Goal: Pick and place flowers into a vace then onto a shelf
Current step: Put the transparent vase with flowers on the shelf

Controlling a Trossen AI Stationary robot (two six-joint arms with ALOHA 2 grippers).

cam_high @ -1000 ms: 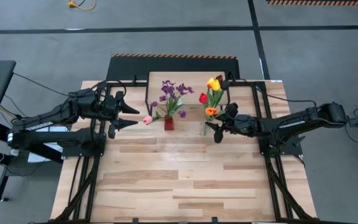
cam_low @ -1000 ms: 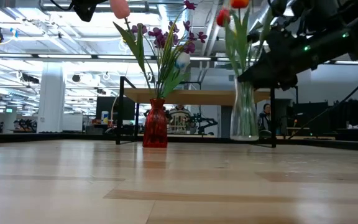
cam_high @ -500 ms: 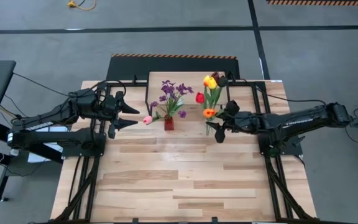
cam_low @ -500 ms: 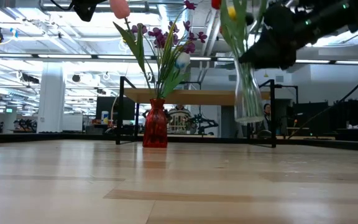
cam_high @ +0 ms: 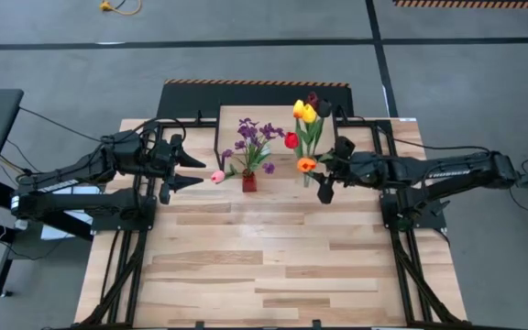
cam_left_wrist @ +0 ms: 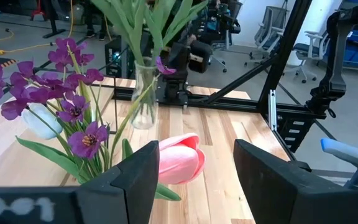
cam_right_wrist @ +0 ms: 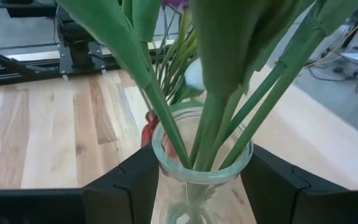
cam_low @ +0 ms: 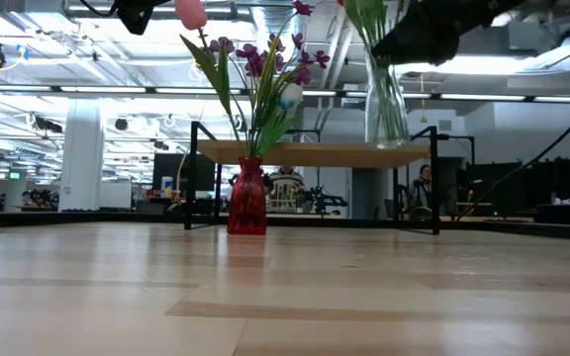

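A clear glass vase (cam_low: 384, 104) holds red, orange, yellow and maroon tulips (cam_high: 304, 128). My right gripper (cam_high: 319, 180) is shut on it, and it hangs in the air near the shelf's front edge, its base about level with the shelf's wooden top (cam_low: 305, 153). A red vase (cam_high: 249, 181) with purple sprigs, a white tulip and a pink tulip (cam_high: 217, 176) stands on the table before the shelf (cam_high: 278, 117). My left gripper (cam_high: 189, 170) hovers open, left of the red vase; the pink tulip (cam_left_wrist: 180, 163) shows between its fingers, untouched. My right gripper pinches the glass vase's neck (cam_right_wrist: 199, 179) just under the rim, one finger (cam_right_wrist: 132, 180) on each side. It comes level from the table's right side. The vase is lifted clear of the table, nearly upright, with the tulip stems rising out of it.
The shelf's black legs (cam_low: 192, 176) stand on the table's far half. Black frame rails (cam_high: 131, 247) run along both table sides. Bare plank tabletop (cam_high: 273, 266) spreads toward the near edge. A person (cam_low: 422, 188) sits in the room beyond the table.
My right gripper has lifted the glass vase off the table to shelf-top height. The vase tipped a little on the way and now leans slightly. The gripper has stayed shut on it.
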